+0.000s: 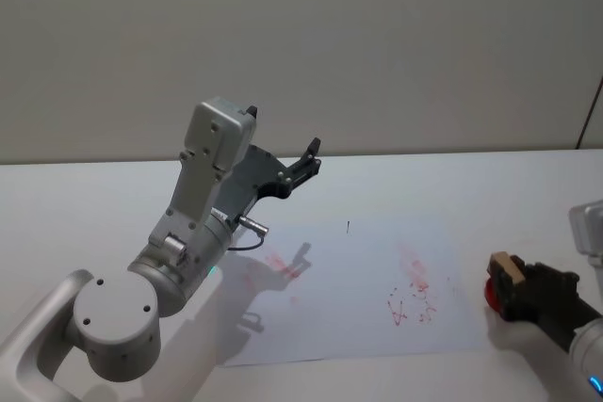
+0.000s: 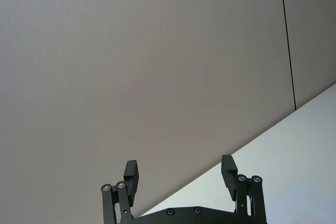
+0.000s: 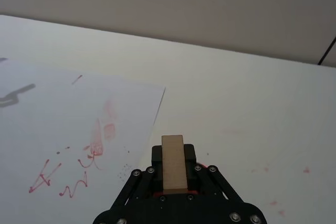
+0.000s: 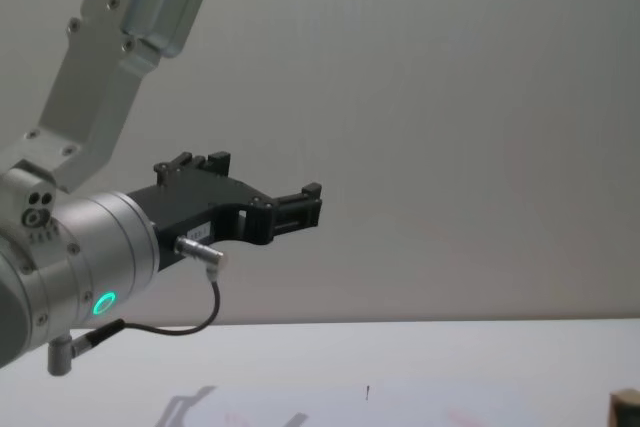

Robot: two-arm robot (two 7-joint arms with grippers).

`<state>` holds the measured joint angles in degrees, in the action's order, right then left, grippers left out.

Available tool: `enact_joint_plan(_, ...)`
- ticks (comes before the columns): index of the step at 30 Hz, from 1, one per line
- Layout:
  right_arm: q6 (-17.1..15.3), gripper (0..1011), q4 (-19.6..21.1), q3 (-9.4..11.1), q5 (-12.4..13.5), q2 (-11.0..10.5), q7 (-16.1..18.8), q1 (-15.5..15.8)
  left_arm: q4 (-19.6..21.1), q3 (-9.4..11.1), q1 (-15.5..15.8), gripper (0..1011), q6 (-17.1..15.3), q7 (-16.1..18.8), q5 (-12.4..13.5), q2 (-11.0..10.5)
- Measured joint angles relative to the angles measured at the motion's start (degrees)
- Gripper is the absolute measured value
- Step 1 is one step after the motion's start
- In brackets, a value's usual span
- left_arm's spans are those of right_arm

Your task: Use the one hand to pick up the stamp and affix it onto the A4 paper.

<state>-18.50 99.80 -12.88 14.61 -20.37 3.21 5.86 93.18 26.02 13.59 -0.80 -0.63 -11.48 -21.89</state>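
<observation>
A4 paper flat, faint red scribbles, its right edge just left of right gripper. Bare white table all round, wall behind far edge. Stamp: tan wood block, red base, clamped between the 2 jaws, off sheet; table contact unclear. Left gripper raised over sheet's far-left corner, jaws wide, holding nothing.
</observation>
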Motion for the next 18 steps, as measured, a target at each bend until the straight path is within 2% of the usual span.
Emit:
enact_joint_plan(11, 3.26, 217, -0.21, -0.39, -2.37, 0.69, 5.88, -3.21, 0.0, 0.0, 0.0, 1001, 0.0, 0.0, 0.0, 0.0)
enact_joint_plan(18, 5.01, 217, -2.44, -1.11, -3.4, 2.21, 11.46, -6.69, 0.0, 0.0, 0.0, 1001, 0.0, 0.0, 0.0, 0.0)
